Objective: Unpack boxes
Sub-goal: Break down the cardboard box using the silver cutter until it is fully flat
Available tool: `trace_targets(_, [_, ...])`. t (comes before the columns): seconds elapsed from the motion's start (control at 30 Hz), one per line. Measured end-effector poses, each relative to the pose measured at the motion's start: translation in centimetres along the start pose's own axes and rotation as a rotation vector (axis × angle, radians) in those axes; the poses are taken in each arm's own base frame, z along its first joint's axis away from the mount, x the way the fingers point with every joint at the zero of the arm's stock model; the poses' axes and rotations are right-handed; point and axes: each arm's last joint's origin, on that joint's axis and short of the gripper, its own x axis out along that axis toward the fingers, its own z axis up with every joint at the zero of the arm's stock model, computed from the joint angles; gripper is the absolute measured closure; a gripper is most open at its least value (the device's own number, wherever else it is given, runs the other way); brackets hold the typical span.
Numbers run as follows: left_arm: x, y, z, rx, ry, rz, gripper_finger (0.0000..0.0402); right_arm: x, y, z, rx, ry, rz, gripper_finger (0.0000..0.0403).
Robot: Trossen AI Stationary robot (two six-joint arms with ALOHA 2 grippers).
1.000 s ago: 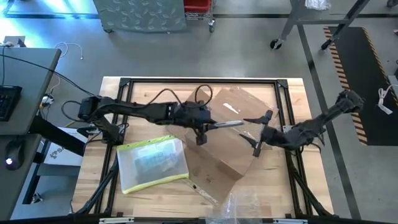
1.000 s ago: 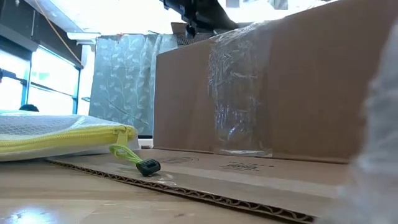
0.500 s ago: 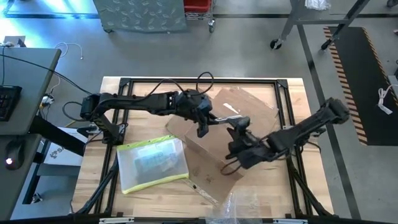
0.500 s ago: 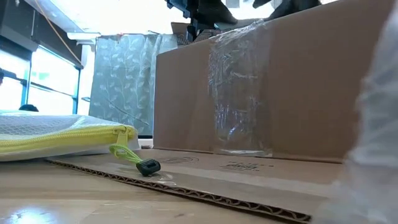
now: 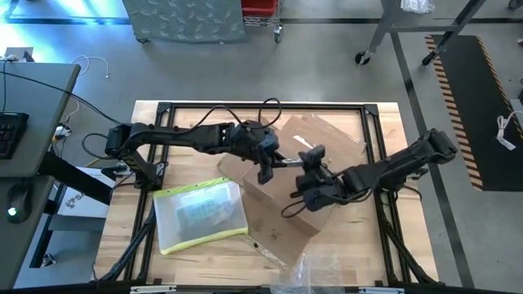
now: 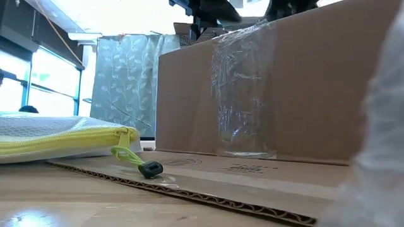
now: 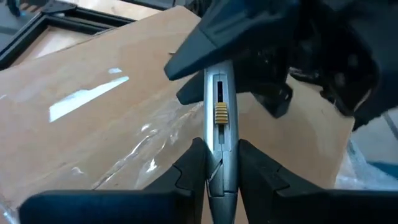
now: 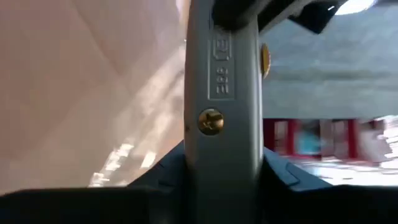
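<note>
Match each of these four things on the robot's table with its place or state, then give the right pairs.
Things:
1. utility knife
2. cardboard box
3. zipper pouch
4. plastic film

Places or states:
A. lying flat on the table beside the carton, yellow-edged
B. crumpled at the table's near edge
C. gripped by both the left end effector and the right end effector
D. standing mid-table under the two arms, taped

Pairs: 1-C, 2-D, 3-A, 4-B
</note>
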Motion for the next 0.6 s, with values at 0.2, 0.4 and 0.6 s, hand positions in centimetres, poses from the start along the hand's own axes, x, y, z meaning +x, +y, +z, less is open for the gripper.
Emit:
trace_targets(0.2, [-0.1,0.3,0.7,0.065,-0.057,-0.041,0.0311,-1.9,-2.5,-1.2,0.275,0.07,0.17,0.0307])
trace_targets(0.4, [0.7,2.2,2.0,0.131,-0.156,-0.103,0.0313,-5.9,-5.5,-5.0,0.592,0.142,0.423,0.0307])
trace_targets(0.6, [6.2,6.6,2.4,0.133,-0.027,-0.108,0.0387,-9.6,-7.3,-8.2,0.831,0.027,0.608,0.0307])
